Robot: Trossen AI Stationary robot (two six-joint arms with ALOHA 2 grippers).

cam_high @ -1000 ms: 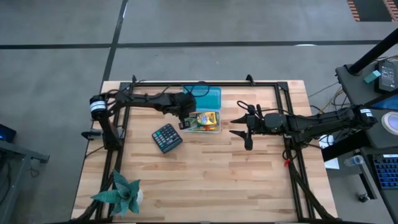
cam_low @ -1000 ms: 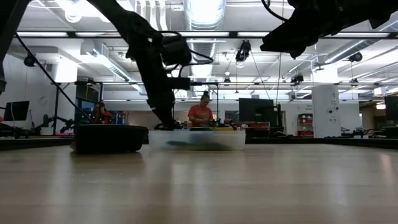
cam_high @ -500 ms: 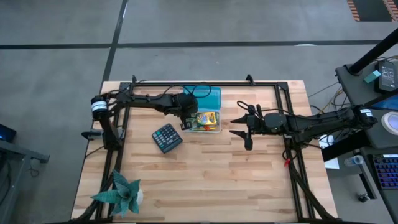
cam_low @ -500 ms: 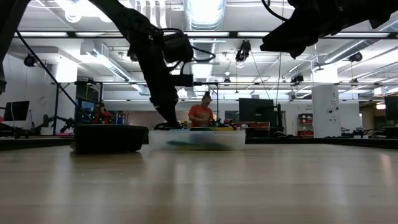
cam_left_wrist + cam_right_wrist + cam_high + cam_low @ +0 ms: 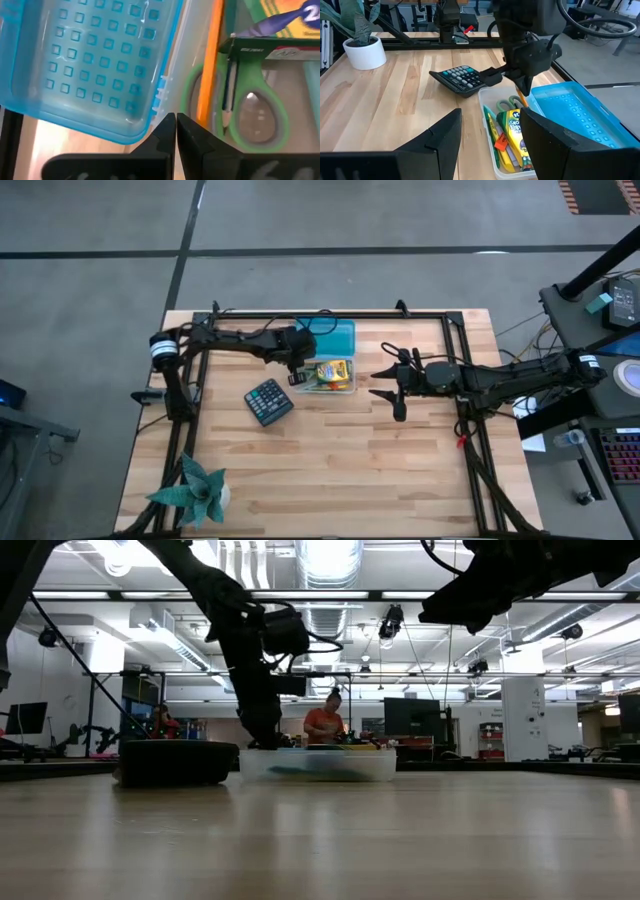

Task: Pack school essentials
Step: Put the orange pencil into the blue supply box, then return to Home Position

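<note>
Your clear box (image 5: 506, 131) sits near the table's back edge with the crayon pack (image 5: 516, 135), green-handled scissors (image 5: 235, 112), an orange pencil (image 5: 210, 65) and an orange eraser (image 5: 501, 142) already in it. Its blue lid (image 5: 335, 335) lies open just behind, and the calculator (image 5: 268, 400) is just beside the box on the left arm's side.

The left wrist view is the only one showing you the scissor loops and pencil up close. The right wrist view gives you the whole box.

Left gripper (image 5: 176, 125) hangs over the box's lid-side edge, fingers pinched together on nothing. Right gripper (image 5: 393, 390) waits well apart on the other side, partly open, also empty.
</note>
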